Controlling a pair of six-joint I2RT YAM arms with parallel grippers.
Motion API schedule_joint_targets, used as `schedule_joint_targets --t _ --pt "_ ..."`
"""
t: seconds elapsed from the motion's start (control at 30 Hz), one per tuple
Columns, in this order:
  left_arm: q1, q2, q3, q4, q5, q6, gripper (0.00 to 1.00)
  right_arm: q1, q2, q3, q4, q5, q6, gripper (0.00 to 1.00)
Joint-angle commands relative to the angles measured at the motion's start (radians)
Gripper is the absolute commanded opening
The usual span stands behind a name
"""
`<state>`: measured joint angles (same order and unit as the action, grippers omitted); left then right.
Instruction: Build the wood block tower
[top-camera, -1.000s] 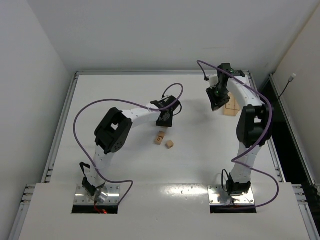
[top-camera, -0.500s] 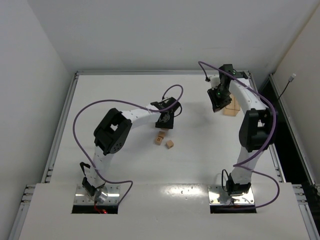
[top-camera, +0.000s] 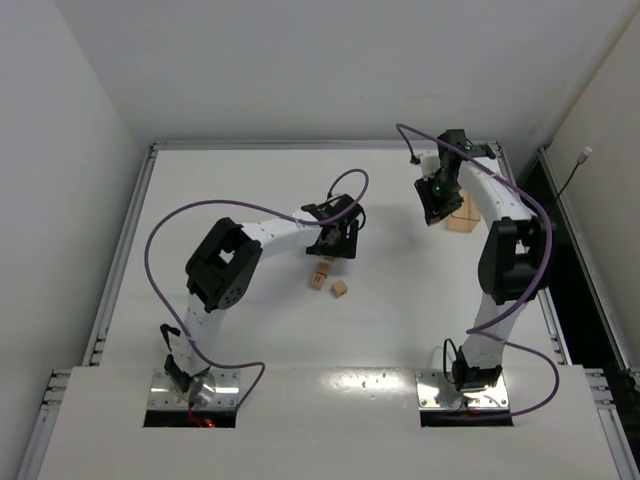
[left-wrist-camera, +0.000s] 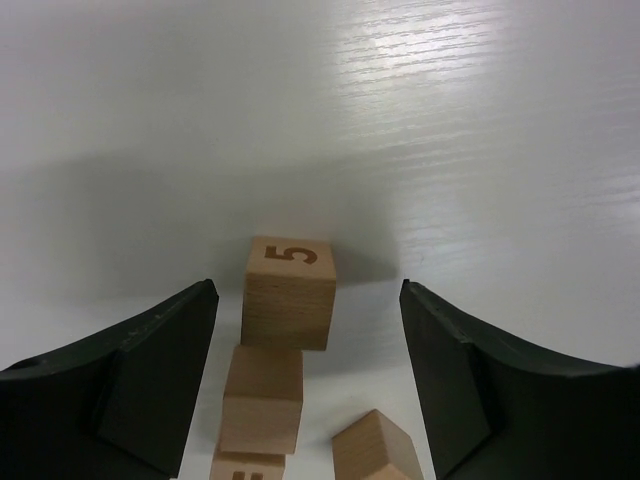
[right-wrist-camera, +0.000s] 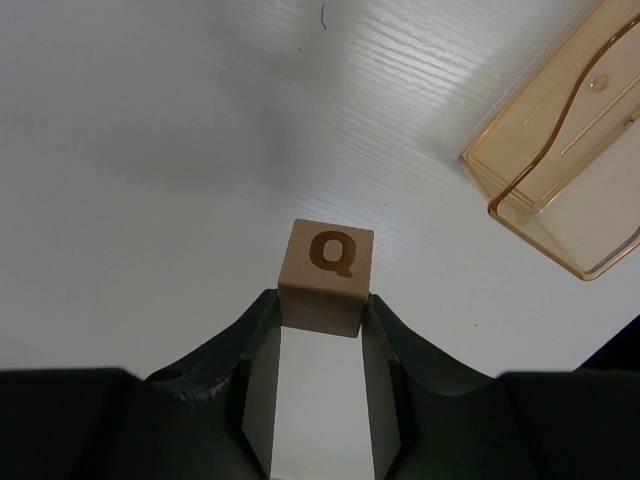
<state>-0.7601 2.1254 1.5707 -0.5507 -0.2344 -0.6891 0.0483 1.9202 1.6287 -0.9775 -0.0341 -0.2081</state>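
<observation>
The left claw (left-wrist-camera: 305, 292), spread wide, has edged over the loose wood blocks (left-wrist-camera: 263, 397) on the counter (top-camera: 250, 190), and has just let go of the 5 block, while the right claw (right-wrist-camera: 322, 312) pinches the Q block (right-wrist-camera: 326, 262) far right.

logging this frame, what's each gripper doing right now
Left gripper: open, holding nothing.
Right gripper: closed on the small pale tan wooden cube marked Q.
</observation>
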Motion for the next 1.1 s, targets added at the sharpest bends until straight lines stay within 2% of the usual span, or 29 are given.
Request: schedule_joint_targets --t 0.0,0.27,0.37,0.43,0.5,0.7,0.8,1.07 --pt "-0.031 -0.131 -0.001 0.052 -0.034 0.025 0.71 0.004 -0.067 -0.018 0.025 -0.023 -0.007 0.0" --pt "-0.027 -0.301 0.058 0.051 -0.213 0.103 0.75 0.068 -0.124 -0.078 0.134 -0.009 -0.051 0.0" --pt "0.06 -0.367 0.034 0.041 -0.223 0.103 0.82 0.102 -0.115 -0.067 0.134 -0.056 -0.103 0.0" --pt "0.166 -0.389 0.022 0.032 -0.212 0.103 0.85 0.142 -0.083 -0.015 0.123 -0.087 -0.135 0.0" --pt "0.282 -0.4 0.008 0.032 -0.203 0.125 0.85 0.188 -0.024 0.063 0.08 -0.107 -0.157 0.0" --pt "0.514 -0.432 -0.058 0.034 -0.171 0.146 0.86 0.327 0.138 0.302 -0.042 -0.156 -0.232 0.0" --pt "0.576 -0.455 -0.106 0.043 -0.134 0.146 0.86 0.383 0.19 0.373 -0.121 -0.202 -0.324 0.0" --pt "0.656 -0.466 -0.167 0.064 -0.092 0.155 0.87 0.498 0.298 0.508 -0.302 -0.128 -0.421 0.0"
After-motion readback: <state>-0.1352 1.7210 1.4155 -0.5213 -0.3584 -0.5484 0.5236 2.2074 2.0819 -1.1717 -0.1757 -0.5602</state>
